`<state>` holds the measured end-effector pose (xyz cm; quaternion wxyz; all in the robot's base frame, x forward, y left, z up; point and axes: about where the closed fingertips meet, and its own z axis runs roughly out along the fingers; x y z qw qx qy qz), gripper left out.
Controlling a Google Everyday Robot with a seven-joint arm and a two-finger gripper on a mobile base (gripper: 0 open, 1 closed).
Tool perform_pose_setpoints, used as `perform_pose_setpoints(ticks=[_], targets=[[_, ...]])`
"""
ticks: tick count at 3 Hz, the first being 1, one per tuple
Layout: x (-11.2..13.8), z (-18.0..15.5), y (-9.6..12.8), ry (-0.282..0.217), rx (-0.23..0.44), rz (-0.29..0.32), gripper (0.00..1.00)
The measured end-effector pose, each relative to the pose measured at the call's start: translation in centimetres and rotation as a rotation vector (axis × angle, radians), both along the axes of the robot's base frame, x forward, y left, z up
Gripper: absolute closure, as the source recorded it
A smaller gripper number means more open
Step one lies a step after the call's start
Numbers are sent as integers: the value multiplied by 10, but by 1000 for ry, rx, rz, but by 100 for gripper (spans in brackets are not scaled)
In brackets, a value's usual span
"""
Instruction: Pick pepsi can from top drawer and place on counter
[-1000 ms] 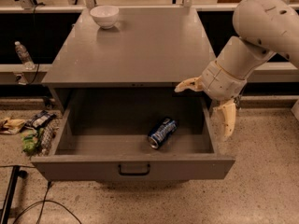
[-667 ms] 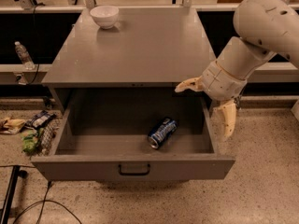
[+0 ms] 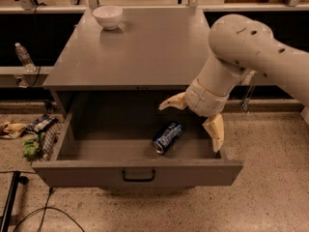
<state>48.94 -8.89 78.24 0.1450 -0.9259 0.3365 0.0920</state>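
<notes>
In the single camera view, the top drawer (image 3: 87, 170) stands pulled fully out from under the bench (image 3: 145, 52), its shallow grey tray open to the camera and its small dark handle (image 3: 138, 175) at the middle of the front panel. The pepsi can (image 3: 167, 137) lies on its side on the drawer floor, a little right of centre and near the front wall, with one silver end turned toward the camera; nothing touches it. The pincer (image 3: 194, 117) hangs over the right part of the drawer, above and just to the right of the can. Its two pale fingers are spread wide, one reaching left over the drawer's back and the other pointing down along the right wall, and it has hold of nothing. The big pale arm comes in from the upper right, crossing the bench's right edge. On the bench's far left corner sits a white bowl (image 3: 107, 16); the near part of the top is where the can could go. A clear water bottle (image 3: 23, 56) stands on a ledge off to the left, and some wrappers (image 3: 29, 134) lie on the speckled floor beside the drawer. By my reading, the drawer is open and the approach is under way, but the grasp, the lift and the placing are all left to do.
</notes>
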Motion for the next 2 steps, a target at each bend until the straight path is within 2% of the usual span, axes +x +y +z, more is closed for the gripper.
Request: perform_pose_setpoints(ticks=[1, 2], targets=[[4, -17, 21, -52, -34, 116, 0], [22, -43, 30, -92, -92, 166, 0]])
